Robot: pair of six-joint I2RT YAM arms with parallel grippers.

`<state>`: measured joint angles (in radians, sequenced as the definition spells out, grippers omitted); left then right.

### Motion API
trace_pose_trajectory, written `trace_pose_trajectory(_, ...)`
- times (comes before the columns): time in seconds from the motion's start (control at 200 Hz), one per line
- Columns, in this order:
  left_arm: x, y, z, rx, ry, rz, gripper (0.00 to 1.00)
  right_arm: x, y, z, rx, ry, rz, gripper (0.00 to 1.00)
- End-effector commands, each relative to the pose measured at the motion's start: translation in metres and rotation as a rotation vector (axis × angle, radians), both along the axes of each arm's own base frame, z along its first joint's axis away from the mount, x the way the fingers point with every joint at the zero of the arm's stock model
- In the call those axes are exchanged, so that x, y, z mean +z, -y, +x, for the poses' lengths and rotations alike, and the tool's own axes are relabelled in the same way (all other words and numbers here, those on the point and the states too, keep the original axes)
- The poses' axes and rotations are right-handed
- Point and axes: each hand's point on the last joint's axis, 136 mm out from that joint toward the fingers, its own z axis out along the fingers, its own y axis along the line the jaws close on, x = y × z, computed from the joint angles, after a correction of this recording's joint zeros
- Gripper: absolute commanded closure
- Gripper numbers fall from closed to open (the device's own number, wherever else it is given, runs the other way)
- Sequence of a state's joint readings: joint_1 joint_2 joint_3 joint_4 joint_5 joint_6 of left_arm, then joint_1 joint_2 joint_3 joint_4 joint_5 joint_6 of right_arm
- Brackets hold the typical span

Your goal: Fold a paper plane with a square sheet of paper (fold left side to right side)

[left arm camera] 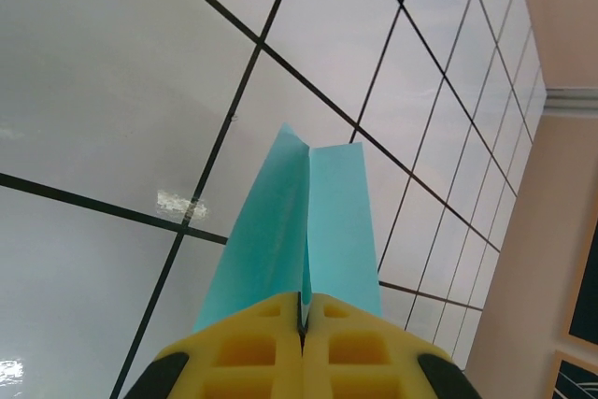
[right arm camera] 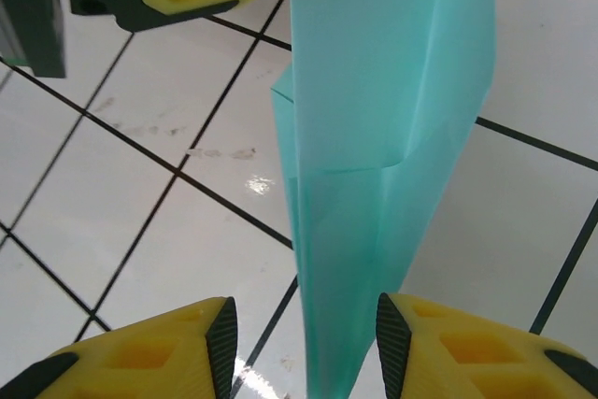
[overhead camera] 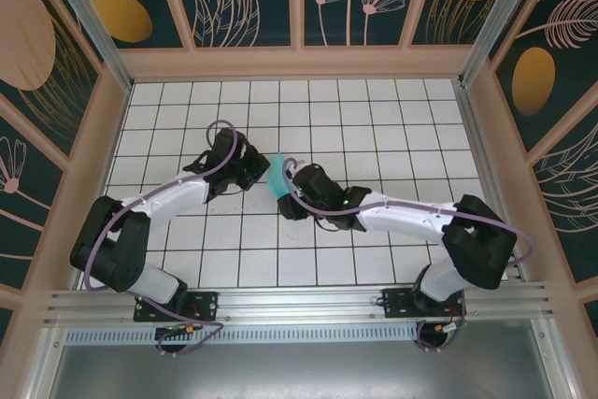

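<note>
Over the middle of the tiled table (overhead camera: 392, 128), the plane (left arm camera: 313, 221) was a narrow turquoise dart with a sharp centre crease. The left gripper (left arm camera: 302, 313) was clamped on one end, while the right gripper (right arm camera: 306, 320) stood apart, its jaws flanking the other end.

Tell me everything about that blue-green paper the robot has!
The turquoise paper is thin, smooth, folded long and narrow with a centre crease and layered flaps. The left end effector pinches one end; the other end passes between the open fingers of the right end effector. It seems lifted off the tiles.
</note>
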<state>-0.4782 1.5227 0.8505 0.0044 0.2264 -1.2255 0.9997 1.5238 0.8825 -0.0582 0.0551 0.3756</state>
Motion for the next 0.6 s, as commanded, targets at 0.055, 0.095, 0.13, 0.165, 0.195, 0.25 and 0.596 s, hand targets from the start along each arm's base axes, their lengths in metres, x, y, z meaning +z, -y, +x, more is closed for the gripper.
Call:
trace_pose_trajectory(0.055,-0.014,0.006,0.0,0.016,-0.112,0.002,1.0,-0.001,-0.012,0.01,0.023,0.037,-0.044,0.55)
trace_pose_trajectory(0.095,-0.017,0.007,0.0,0.01,-0.125,0.007,1.0,-0.003,-0.013,0.011,0.023,0.038,-0.054,0.55)
trace_pose_trajectory(0.13,-0.019,0.007,0.0,0.007,-0.131,0.013,1.0,-0.005,-0.013,0.011,0.026,0.036,-0.065,0.55)
trace_pose_trajectory(0.165,-0.02,0.007,0.0,0.006,-0.136,0.012,1.0,-0.009,-0.013,0.012,0.028,0.034,-0.078,0.55)
trace_pose_trajectory(0.195,-0.02,0.008,0.0,0.003,-0.138,0.012,1.0,-0.011,-0.012,0.013,0.023,0.032,-0.09,0.55)
trace_pose_trajectory(0.25,-0.021,0.008,0.001,0.001,-0.14,0.014,1.0,-0.017,-0.011,0.015,0.021,0.027,-0.113,0.56)
trace_pose_trajectory(0.596,-0.024,0.012,0.002,-0.014,-0.151,0.015,1.0,-0.038,-0.007,0.024,-0.014,0.011,-0.198,0.6)
